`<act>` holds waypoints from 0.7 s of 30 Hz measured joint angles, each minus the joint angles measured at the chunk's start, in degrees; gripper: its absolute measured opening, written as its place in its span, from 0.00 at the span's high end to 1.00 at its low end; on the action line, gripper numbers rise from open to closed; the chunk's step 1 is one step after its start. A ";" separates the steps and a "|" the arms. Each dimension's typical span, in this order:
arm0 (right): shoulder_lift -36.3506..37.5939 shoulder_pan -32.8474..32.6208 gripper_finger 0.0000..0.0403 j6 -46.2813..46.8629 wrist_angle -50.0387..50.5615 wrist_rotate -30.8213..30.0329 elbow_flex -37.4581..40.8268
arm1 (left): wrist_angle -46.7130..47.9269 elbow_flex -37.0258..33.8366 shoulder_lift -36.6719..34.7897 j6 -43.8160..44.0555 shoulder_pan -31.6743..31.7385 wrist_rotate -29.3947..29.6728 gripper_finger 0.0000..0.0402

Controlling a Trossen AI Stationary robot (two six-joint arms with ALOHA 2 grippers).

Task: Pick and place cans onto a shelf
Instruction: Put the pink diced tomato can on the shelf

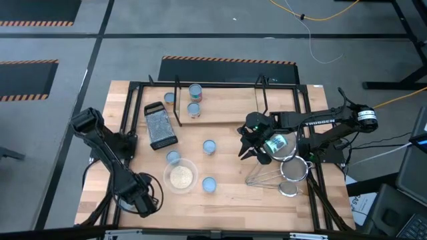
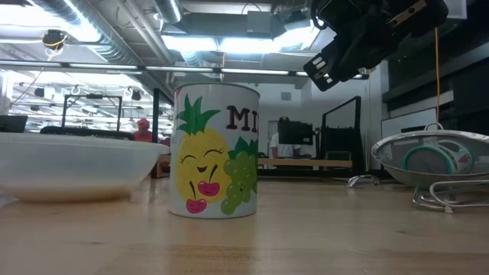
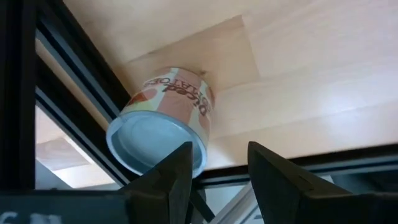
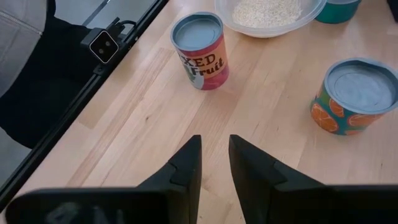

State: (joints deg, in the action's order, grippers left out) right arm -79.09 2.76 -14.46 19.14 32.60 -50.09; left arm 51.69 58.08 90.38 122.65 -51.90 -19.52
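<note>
- Your left gripper (image 1: pixel 141 200) waits at the near-left table edge, jaws apart and empty.
- On the shelf (image 1: pixel 227 113), far centre, you have two cans (image 1: pixel 194 90); a third stands just beside it.
- Three loose cans (image 1: pixel 209 147) remain mid-table.
- Your right gripper (image 1: pixel 248 152) hovers right of them, fingers narrowly parted, carrying nothing.

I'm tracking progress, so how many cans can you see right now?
8 cans: two on the shelf, one by its left end, three on the table around the bowl, one at the table edge before the left gripper, one at the sieves under the right gripper. Others may be hidden.
</note>
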 joint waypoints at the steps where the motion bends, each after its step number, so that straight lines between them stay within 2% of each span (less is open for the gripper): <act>1: 0.00 -0.01 0.79 0.00 -0.02 0.00 0.00 | 0.24 0.00 0.15 0.02 0.00 -0.16 0.64; 7: 0.00 -0.01 0.79 0.00 -0.02 0.00 0.00 | 1.91 0.00 0.11 1.88 -0.02 -2.66 0.64; 13: 0.00 0.00 0.79 0.00 0.00 0.00 0.00 | 1.91 0.00 0.16 1.92 -0.02 -1.83 0.64; 21: 0.00 -0.01 0.79 0.00 0.00 0.00 0.00 | 1.43 -0.04 4.26 1.39 -0.72 -1.57 0.64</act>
State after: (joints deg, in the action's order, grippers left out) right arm -79.09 2.74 -14.46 19.14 32.60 -50.09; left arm 53.13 58.04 94.63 124.04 -52.62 -21.09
